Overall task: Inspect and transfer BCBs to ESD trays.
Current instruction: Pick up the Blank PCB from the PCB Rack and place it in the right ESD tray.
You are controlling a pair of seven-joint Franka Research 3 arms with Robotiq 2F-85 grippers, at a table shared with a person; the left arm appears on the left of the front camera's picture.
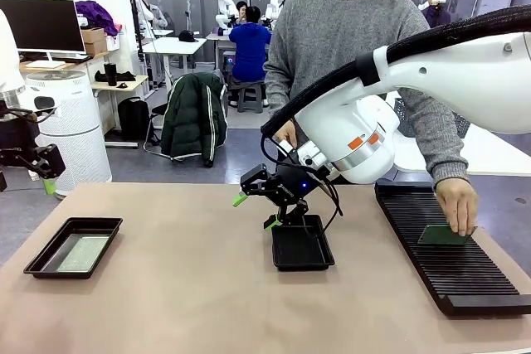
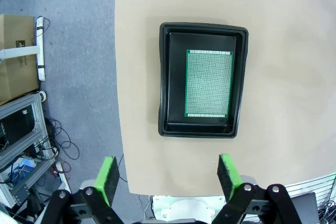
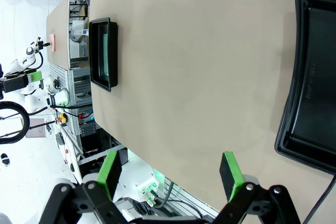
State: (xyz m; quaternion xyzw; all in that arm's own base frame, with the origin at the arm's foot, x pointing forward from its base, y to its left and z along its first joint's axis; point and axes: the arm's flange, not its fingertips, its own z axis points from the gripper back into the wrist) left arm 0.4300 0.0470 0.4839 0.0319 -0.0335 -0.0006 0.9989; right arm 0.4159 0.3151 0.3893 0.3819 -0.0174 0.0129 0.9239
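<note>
Open workroom, with desks and seated people far behind. In front is a tan tabletop [image 1: 182,288], and a person in a grey sweater [image 1: 348,47] stands at its far side.

Far left: the left gripper [image 2: 168,177] is held high over the table's left end. Its green pads are wide apart, with the table's edge showing between them. Below it, a shallow glossy black rectangular plastic tray [image 2: 202,25] sits near the table's left edge. One thin flat green speckled circuit board [image 2: 209,83] lies flat on its floor, closer to one long wall.

Middle: a second black tray [image 1: 303,264] of the same kind, its floor plain black. The right gripper [image 1: 255,211] is held well above the table, tilted, pads spread wide. The right wrist view puts its fingers over open tabletop, with the tray's rim just off to one side.

Right: a long black ribbed slotted rack [image 1: 465,275] runs along the table's right end. The person's hand [image 1: 456,205] rests on a second green circuit board [image 1: 438,235] on the rack's far part. The board stands tilted.
</note>
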